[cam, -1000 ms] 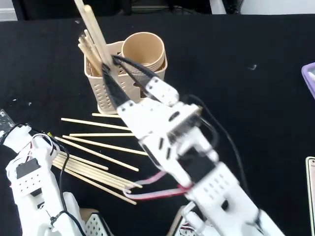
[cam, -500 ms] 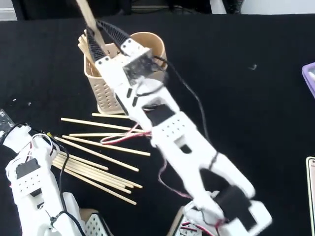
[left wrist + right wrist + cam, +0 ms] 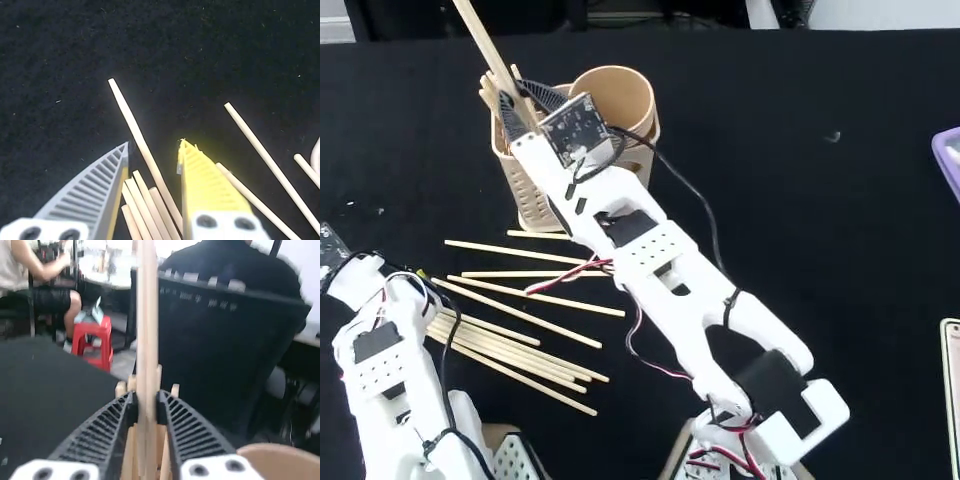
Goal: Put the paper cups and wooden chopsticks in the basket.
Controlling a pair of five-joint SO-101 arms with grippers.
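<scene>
Wooden chopsticks are pinched upright in the right arm's jaws over the basket at upper left, ready to drop in. The left arm's jaws sit open around loose sticks, ready to grab.

– Arms?
– You see two white shells; the right arm, mid-frame, trails red and black cables
– Fingers?
– Your right gripper has black ribbed ones; your left gripper one grey, one yellow, with screws
</scene>
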